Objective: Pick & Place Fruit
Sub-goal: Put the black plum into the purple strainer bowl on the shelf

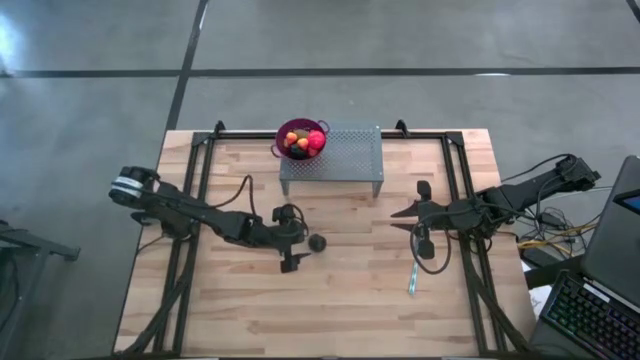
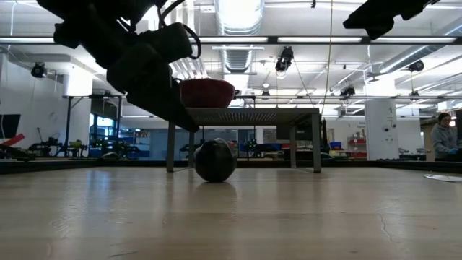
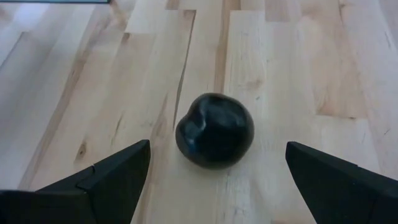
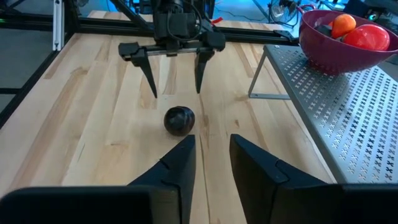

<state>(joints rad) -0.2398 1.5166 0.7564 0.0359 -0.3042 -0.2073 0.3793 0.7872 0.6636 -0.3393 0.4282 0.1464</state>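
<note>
My left gripper is spread wide with nothing between its fingers, and it hovers just short of a dark ball that sits alone on the bare wood of the table. From my left wrist, that ball lies ahead, centred between my two finger tips, not touching either; it has a dimple on one side. In the level view the ball rests on the tabletop with my left arm hanging above and beside it.

My right gripper waits well apart on the other side of the table, its fingers drawn close together with only a narrow gap, gripping nothing and pointing toward the same ball.

Beyond the ball stands a perforated metal rack. On its corner sits a purple colander bowl with the rest of the fruit: a red ball, an orange piece and darker pieces. A slim teal stick lies on the wood near my right arm.
</note>
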